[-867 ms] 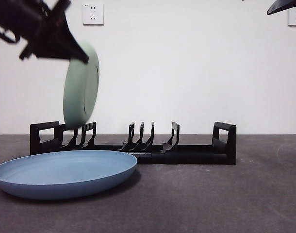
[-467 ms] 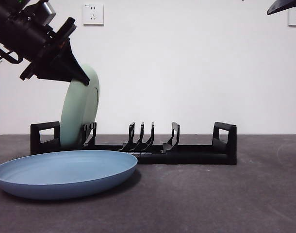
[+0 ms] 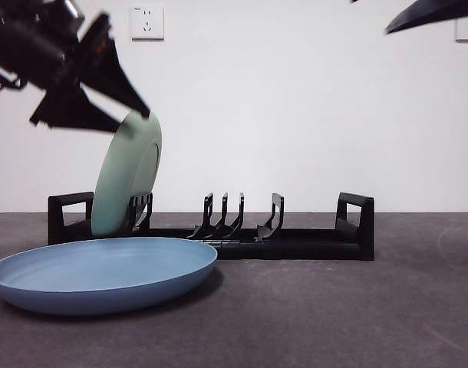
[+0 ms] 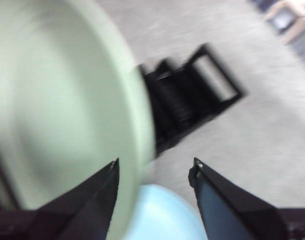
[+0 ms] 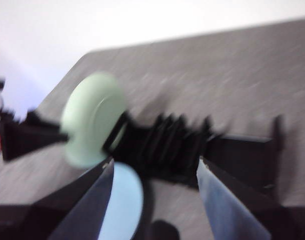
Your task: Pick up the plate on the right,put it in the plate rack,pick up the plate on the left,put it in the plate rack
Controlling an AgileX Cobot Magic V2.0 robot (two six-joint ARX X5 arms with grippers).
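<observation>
The left tool [image 3: 130, 119], spread wide, straddles the racked green plate [image 3: 126, 180]; the stiff, slick blue plate [image 3: 103, 272] needs a rim grip.

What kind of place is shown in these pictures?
Probably a lab or test room arranged like a kitchen: a bare white wall with a power socket, a dark grey table, and a long black plastic plate rack.

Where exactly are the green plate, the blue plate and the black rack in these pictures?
green plate [image 3: 126, 180]: front view, middle of its face, standing in the rack's end.
blue plate [image 3: 103, 264]: front view, inner surface, lying flat on the table.
rack [image 3: 311, 244]: front view, bare low base rail.
</observation>
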